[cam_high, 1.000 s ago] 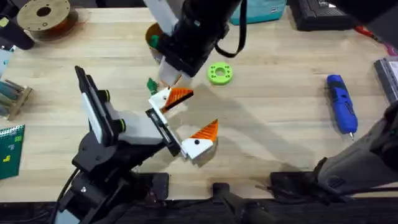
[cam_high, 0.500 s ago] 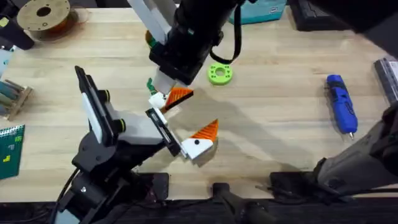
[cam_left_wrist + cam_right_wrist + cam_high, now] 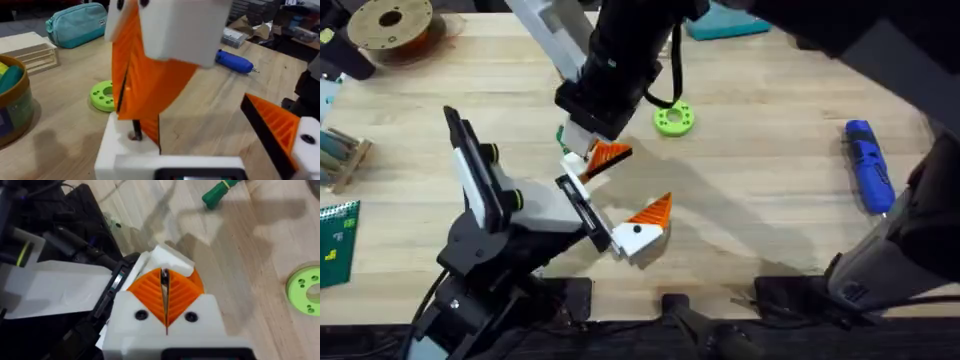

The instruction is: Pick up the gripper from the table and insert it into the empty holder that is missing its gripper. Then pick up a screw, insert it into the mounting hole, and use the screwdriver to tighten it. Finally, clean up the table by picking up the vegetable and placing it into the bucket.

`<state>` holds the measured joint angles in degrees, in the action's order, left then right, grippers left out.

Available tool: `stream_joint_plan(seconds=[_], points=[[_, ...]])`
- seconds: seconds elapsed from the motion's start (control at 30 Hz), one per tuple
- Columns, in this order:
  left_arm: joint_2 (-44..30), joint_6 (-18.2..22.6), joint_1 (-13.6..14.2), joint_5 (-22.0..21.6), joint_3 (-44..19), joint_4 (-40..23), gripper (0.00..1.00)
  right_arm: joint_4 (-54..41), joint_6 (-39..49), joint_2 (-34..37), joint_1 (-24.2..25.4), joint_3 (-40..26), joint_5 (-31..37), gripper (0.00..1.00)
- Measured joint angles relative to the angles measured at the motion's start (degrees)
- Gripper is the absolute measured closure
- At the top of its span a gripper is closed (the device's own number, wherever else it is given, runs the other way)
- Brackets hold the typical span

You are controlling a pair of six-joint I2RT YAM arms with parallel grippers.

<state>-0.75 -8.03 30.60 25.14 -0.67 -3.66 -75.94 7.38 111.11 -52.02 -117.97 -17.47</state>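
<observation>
Orange gripper (image 3: 610, 154) sits in the white holder (image 3: 576, 160) at table (image 3: 770, 200) centre, the right gripper (image 3: 165, 300) pinched shut over it. I think fitting is done and the screw is now going into its hole. Tightening and the vegetable (image 3: 220, 192), at 11 o'clock from it, remain. The left gripper (image 3: 615, 195) stands wide, empty.

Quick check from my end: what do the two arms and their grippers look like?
Both arms are black with white gripper bodies. The left gripper has white finger mounts carrying orange ribbed wedge pads, each mount marked with a dark dot. The right gripper has matching orange ribbed pads on a white block with two dark screw holes, and a black cable loops beside that arm.
</observation>
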Motion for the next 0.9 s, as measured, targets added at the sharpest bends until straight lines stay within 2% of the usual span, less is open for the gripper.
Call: stream_joint_plan(seconds=[0.9], points=[[0.1, 0.3, 0.1, 0.5, 0.0, 0.0, 0.014, 0.0, -0.1, 1.4, -2.0, 0.0, 4.0, 0.994]])
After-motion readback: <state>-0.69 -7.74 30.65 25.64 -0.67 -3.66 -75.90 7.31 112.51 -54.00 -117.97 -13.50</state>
